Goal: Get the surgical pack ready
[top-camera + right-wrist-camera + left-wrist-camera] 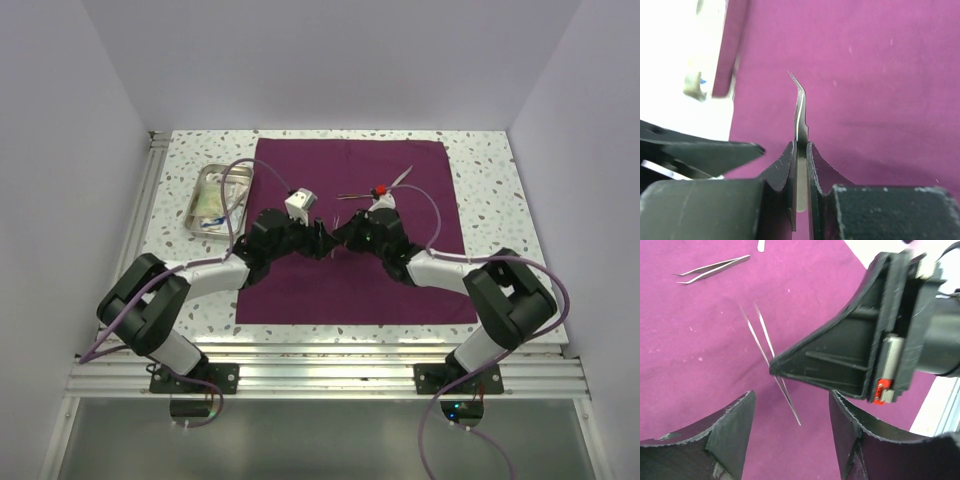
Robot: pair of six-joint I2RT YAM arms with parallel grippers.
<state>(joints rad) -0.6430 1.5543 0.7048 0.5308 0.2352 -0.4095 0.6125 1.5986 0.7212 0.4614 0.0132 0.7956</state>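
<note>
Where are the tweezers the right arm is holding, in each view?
Top external: tweezers at the middle of the purple cloth.
Left wrist: centre, in the right fingers.
Right wrist: centre, clamped between the right fingers, tip upward.
Shared landmark: the purple cloth underneath.

This was a robotics lab test cell, shown by plain white walls (90, 100) boxing in a speckled tabletop (500, 170), aluminium rails (330, 372) carrying the bolted left arm (150, 310) and right arm (505, 300), and a maroon cloth (350, 285) bearing steel tweezers (715, 267) beside a steel tray (192, 210).
</note>
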